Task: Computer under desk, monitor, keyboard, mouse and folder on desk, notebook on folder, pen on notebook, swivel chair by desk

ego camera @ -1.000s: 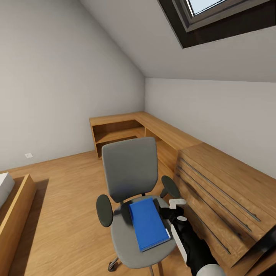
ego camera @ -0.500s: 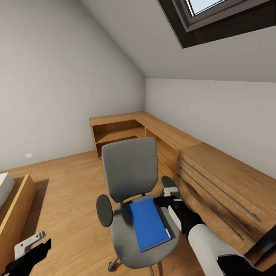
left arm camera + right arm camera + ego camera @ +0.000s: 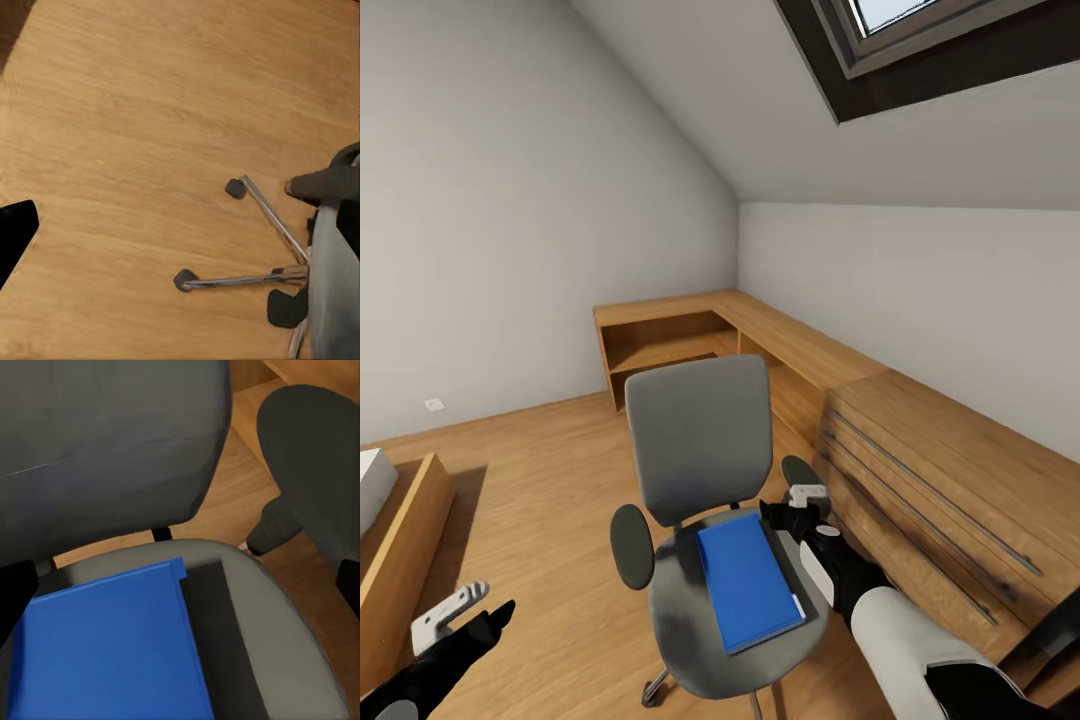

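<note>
The grey swivel chair point(image 3: 702, 440) stands on the wood floor, its back towards the far corner. On its seat lies the blue folder point(image 3: 745, 582), flat, with a dark flat strip point(image 3: 221, 641) along its right edge; I cannot tell whether that strip is the notebook. My right gripper point(image 3: 788, 508) hovers open at the seat's right rear corner, by the right armrest point(image 3: 315, 442), with the folder point(image 3: 105, 649) between and below its fingers. Over the floor left of the chair, my left gripper point(image 3: 465, 618) is open, and the chair's chrome base point(image 3: 251, 279) shows beneath it.
A light wooden chest of drawers point(image 3: 945, 500) stands close on the chair's right. A low wooden shelf unit point(image 3: 665, 345) runs along the far walls. A wooden bed frame point(image 3: 400, 545) is at the left edge. Open floor point(image 3: 540, 470) lies left of the chair.
My left gripper has come up into the head view at the lower left. My right gripper has shifted slightly up and left, towards the seat's rear corner. Chair and folder are unmoved.
</note>
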Robot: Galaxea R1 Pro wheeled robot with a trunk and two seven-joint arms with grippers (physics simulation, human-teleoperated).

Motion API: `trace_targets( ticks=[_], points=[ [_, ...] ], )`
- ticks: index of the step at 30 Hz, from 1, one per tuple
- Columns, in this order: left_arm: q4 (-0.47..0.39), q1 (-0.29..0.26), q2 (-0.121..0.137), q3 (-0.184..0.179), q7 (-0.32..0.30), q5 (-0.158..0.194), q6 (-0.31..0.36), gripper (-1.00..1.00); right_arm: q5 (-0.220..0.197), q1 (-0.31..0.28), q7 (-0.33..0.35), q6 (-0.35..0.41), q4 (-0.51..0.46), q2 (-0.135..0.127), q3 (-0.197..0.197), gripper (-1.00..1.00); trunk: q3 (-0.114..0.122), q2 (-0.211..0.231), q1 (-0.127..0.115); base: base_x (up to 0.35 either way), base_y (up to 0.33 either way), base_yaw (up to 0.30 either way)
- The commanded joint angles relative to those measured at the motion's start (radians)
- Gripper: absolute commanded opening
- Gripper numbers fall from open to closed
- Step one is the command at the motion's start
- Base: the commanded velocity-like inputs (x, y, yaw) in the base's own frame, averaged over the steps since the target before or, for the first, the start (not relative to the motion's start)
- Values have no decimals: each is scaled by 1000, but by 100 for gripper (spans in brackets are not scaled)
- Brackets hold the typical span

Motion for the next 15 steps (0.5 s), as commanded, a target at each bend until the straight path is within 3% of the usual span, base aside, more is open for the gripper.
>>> trace_targets(
  ticks=[1,7,10,12,15],
  points=[
    [-2,-1,-2,-21,146,-26,-9,100,-14,0,-1,1,-2,2,2,100,-4,-8,4,0,0,0],
    [-2,-1,-7,-27,154,-69,-10,100,-14,0,-1,1,-2,2,1,100,-23,-50,27,0,0,0],
    [-2,-1,-25,-39,156,-103,-10,100,-13,0,-1,1,-2,1,1,100,-32,-71,39,0,0,0],
    [-2,-1,-43,-47,165,-144,-10,100,-13,0,-1,1,-3,1,1,100,-39,-85,46,0,0,0],
    [-2,-1,-83,-67,192,-237,-10,100,-13,0,-1,1,-3,1,1,100,-48,-106,58,0,0,0]
  ],
)
